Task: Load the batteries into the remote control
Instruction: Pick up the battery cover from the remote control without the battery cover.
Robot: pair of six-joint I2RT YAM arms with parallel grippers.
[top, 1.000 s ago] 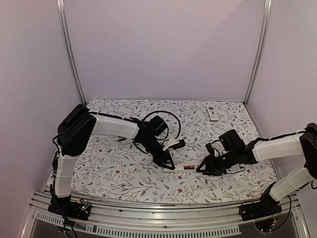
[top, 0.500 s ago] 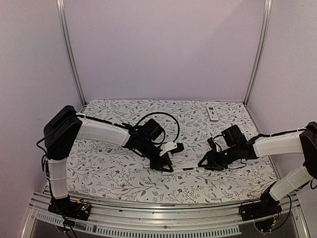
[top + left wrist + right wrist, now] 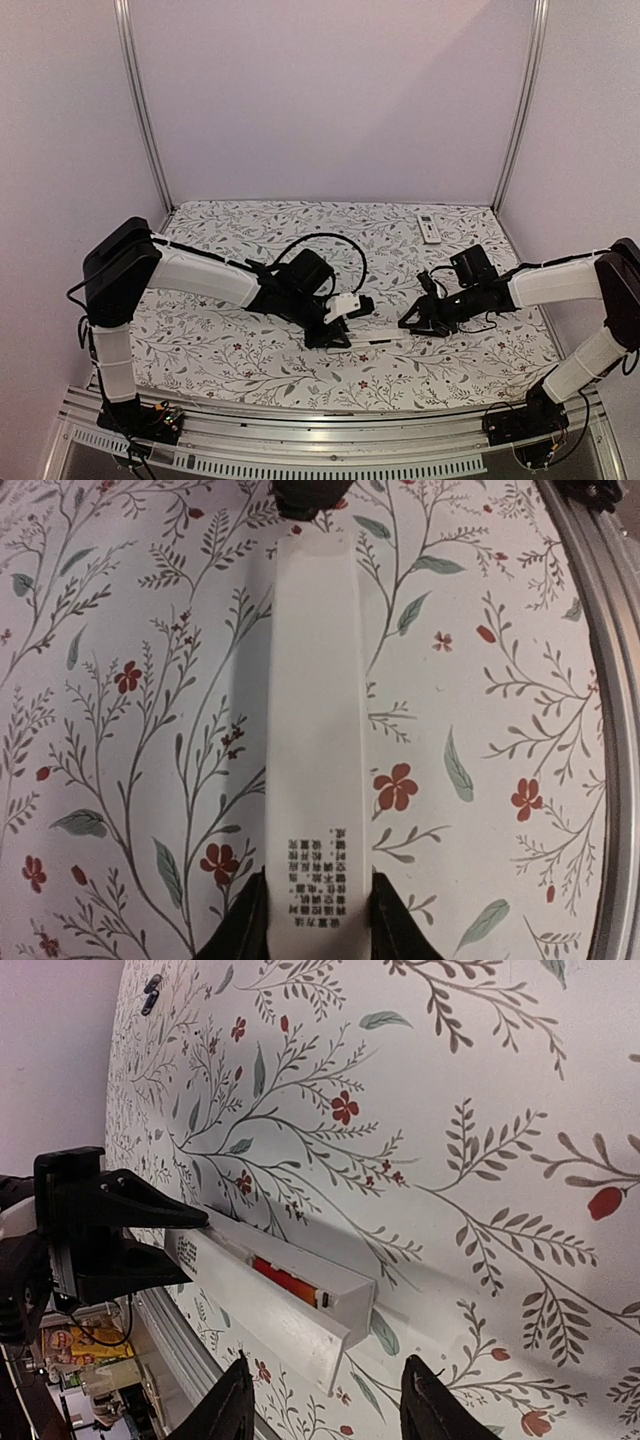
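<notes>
Remote control lay at the table's middle front, between your two arms. Your left claw was clamped on one end of it, with a finger against each long side. Your right claw stood apart with nothing in it, just beside the opposite end.

One battery, red, sat in the open compartment near the right claw's end. Only the right wrist view showed it.

Handling, my judgement:
- The remote looked like a light, stiff plastic bar with smooth faces. It would likely pivot on the cloth if pushed at one end, so you'd want it pinned by its long edges.
- The battery looked small, hard and round. It would roll, and would squirt out of a loose pinch, so take it across mid-barrel.

Unclear:
- Whether that battery was fully seated or only resting.
- Whether a second slot was filled, because the compartment wall hid it.
- Whether the remote lay flat or on edge.
- No loose batteries were identifiable in any view.
- Two small dark bits were too small to name.
- The left wrist view gave only a printed face, its far end in view.
- A second remote lay at the far right, well apart.
</notes>
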